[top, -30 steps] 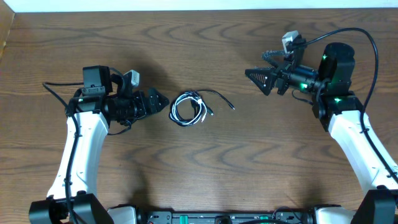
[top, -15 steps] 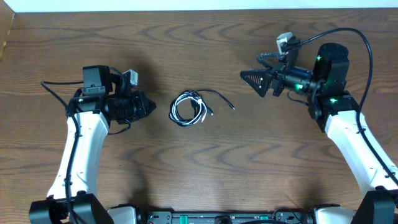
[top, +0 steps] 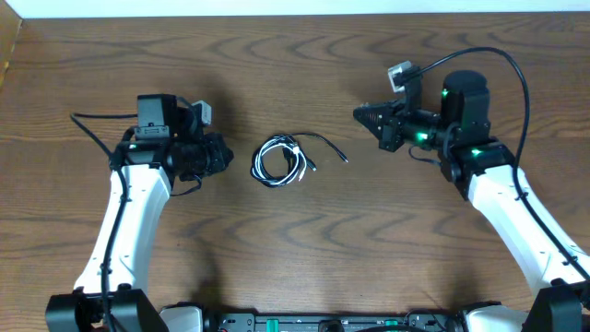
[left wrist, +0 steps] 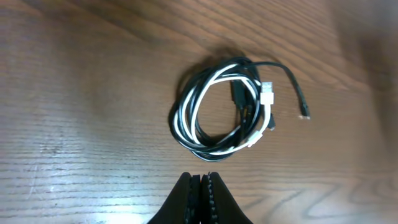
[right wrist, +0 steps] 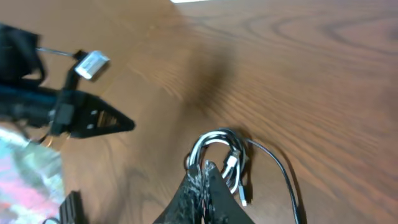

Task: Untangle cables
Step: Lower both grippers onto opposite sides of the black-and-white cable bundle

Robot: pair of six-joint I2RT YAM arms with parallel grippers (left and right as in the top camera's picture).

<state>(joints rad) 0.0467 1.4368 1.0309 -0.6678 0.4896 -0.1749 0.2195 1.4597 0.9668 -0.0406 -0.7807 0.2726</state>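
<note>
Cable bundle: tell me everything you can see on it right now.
The cable bundle is one black and one white cord, thin and rubbery-looking, wound together in a small loose coil that lies flat on the wooden table. A white plug sits at the coil's edge. A black tail trails outward and ends in a small plug. The cords are not yet separated. Only the table touches it: the left gripper and right gripper are shut and clear of it.
</note>
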